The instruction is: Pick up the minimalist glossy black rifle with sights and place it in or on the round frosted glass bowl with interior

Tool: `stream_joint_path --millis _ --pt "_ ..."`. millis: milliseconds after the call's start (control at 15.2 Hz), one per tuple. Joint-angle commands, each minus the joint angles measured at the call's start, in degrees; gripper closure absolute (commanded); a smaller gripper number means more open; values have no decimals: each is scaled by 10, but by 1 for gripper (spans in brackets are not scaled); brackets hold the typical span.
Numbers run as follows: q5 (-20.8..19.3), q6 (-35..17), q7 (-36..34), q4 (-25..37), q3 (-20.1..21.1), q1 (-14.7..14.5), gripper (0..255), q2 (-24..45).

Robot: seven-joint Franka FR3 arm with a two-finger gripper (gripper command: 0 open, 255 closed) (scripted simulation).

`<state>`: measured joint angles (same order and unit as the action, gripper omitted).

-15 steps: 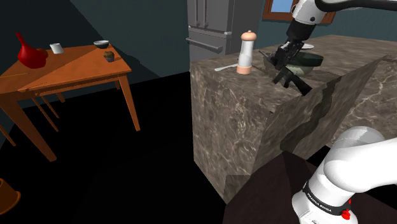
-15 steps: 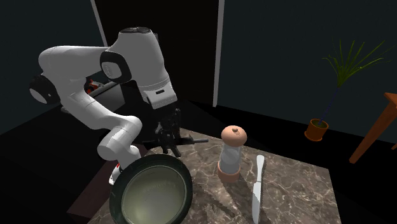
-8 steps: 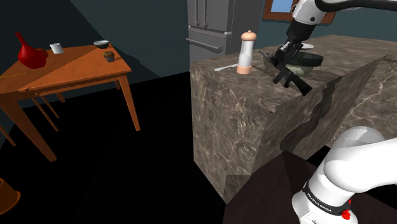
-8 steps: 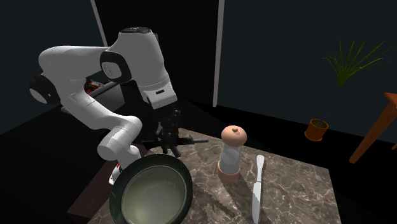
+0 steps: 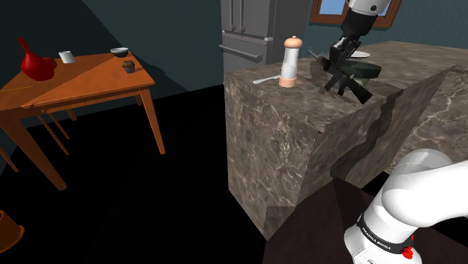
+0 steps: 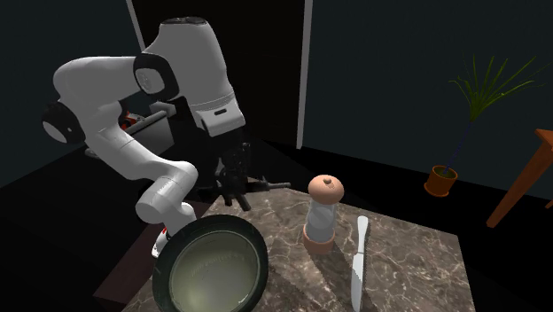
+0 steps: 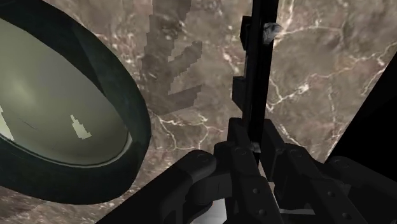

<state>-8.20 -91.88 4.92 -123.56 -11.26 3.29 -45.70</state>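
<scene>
Marble counter point(image 5: 285, 142), orange wooden table point(image 5: 90, 82), grey fridge point(image 5: 251, 30), potted plant point(image 6: 440, 180).

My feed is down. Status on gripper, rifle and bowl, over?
Gripper shut on black rifle. Rifle hangs above the counter, beside the bowl, not over it. Pepper mill stands off to the side, path clear.

The brown marble counter point(image 6: 416, 266) carries a dark-rimmed bowl point(image 6: 209, 225), a pepper mill point(image 6: 320, 213) and a white knife point(image 6: 357, 264).
</scene>
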Motion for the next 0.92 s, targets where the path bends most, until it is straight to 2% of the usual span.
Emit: stream_joint_path --millis 0,858 --pt "2 14 1 22 1 -1 255 8" --pt "11 102 7 169 5 -8 255 67"
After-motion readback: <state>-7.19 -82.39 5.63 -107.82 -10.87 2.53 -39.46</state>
